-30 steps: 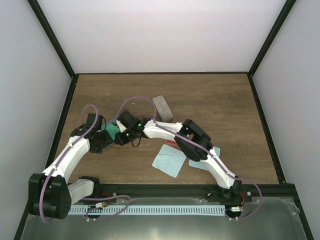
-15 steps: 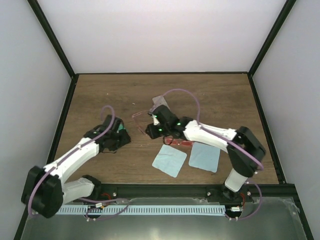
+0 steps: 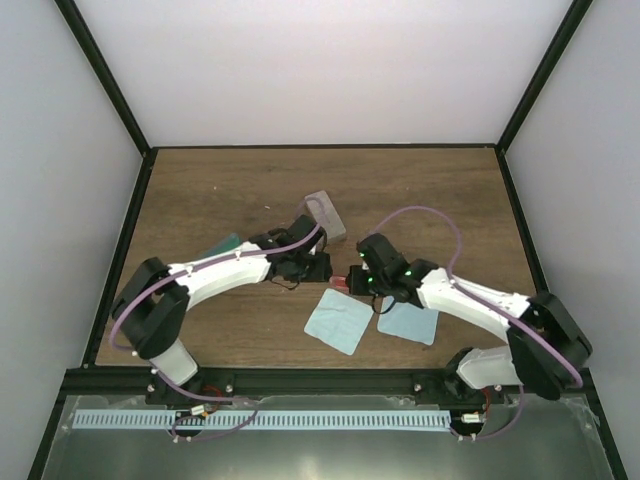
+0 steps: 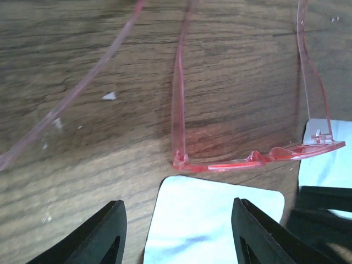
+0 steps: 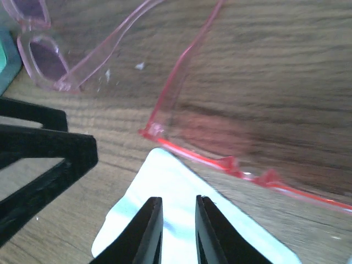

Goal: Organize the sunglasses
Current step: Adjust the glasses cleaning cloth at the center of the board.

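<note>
The red-framed sunglasses [image 3: 340, 283] lie unfolded on the wooden table between my two grippers. In the left wrist view the sunglasses [image 4: 231, 164] rest front-down just beyond my fingertips, arms pointing away. My left gripper [image 4: 179, 235] is open and hovers over a light-blue cloth [image 4: 214, 220], holding nothing. My right gripper [image 5: 177, 231] faces the sunglasses [image 5: 192, 155] from the other side, its jaws a narrow gap apart and empty. A second, pale pink pair [image 5: 49, 60] lies farther off. From above, the left gripper [image 3: 318, 268] and right gripper [image 3: 352, 283] nearly meet.
A grey oblong case [image 3: 325, 215] lies behind the grippers and a teal case [image 3: 220, 245] to the left. Two light-blue cloths [image 3: 338, 322] [image 3: 410, 322] lie flat in front. Black frame rails border the table.
Both grippers have swung right. The left one left the teal case and came to the red sunglasses. The right arm drew back from the left side, and its jaws narrowed.
</note>
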You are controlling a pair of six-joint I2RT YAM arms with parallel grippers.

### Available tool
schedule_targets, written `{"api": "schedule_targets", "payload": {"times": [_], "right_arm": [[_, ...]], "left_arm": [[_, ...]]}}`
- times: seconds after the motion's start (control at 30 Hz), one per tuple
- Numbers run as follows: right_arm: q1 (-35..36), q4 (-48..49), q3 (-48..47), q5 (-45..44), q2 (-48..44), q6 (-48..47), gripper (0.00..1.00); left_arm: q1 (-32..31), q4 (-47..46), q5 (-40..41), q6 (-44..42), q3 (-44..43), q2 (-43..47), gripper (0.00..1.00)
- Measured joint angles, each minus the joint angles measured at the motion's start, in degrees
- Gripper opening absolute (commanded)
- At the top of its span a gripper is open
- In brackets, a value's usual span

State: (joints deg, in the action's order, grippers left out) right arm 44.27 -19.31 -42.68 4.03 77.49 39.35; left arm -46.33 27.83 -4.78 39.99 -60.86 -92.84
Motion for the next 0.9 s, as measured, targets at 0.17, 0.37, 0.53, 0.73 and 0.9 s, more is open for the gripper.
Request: {"api": "schedule_targets", "payload": {"times": [0.17,0.37,0.53,0.73,0.9], "right_arm": [[-4.50,-1.51,1.60,-0.72,-6.08,2.91,0.01],[-7.91,-1.64,1.84,0.33,-6.54,3.37,0.01],[-10.54,-1.49,1.95,1.77,-5.62,3.13,0.01],[-10.91,-1.36,1.95,2.60,-2.95,2.67,0.01],[-10.93,-1.25,1.95,2.99,-2.93,2.34,0.01]], "left_arm": [[0.04,-1.31,-3.26,-4.09,-2.43,-5.77,0.29],[0.04,-1.86,-6.19,-6.03,-2.36,-8.31,0.11],[-0.11,-2.71,-8.13,-6.58,-1.49,-6.97,0.04],[-1.90,-4.68,-11.56,-7.78,1.05,-6.43,0.04],[-3.08,-5.90,-12.20,-8.35,1.31,-8.52,0.04]]}}
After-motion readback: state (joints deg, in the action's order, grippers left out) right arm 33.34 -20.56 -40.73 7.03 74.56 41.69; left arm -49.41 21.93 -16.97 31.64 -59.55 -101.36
